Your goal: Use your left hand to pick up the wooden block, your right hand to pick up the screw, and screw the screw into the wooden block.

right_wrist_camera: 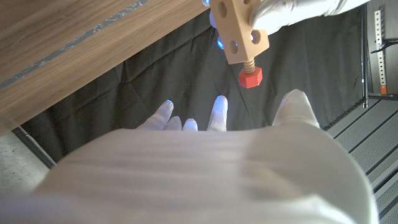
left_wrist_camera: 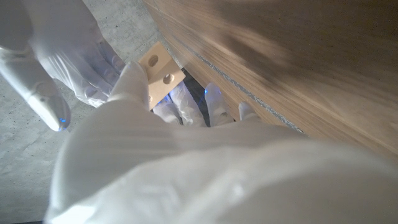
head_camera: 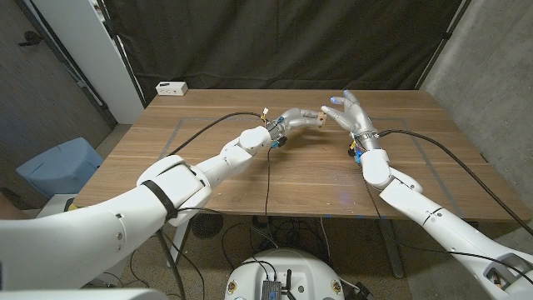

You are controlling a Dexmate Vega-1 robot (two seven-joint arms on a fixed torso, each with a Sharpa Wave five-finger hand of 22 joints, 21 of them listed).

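Above the table's middle, my left hand [head_camera: 296,119] holds the pale wooden block [head_camera: 317,120] in the air. In the right wrist view the block [right_wrist_camera: 239,31] has several holes, and the red-headed screw [right_wrist_camera: 250,76] sticks out of it by its threaded shaft. My right hand [head_camera: 350,115] hovers just beside the block with its fingers spread and nothing in them. That hand's fingertips [right_wrist_camera: 217,107] stand a short way from the screw head without touching it. In the left wrist view my left hand [left_wrist_camera: 186,143] grips the block [left_wrist_camera: 160,70], with the right hand [left_wrist_camera: 62,56] beyond.
A small white box [head_camera: 171,87] sits at the far left corner of the wooden table [head_camera: 208,133]. Black cables [head_camera: 268,179] run over the table along both arms. A blue bin [head_camera: 58,162] stands on the floor to the left. A dark curtain hangs behind.
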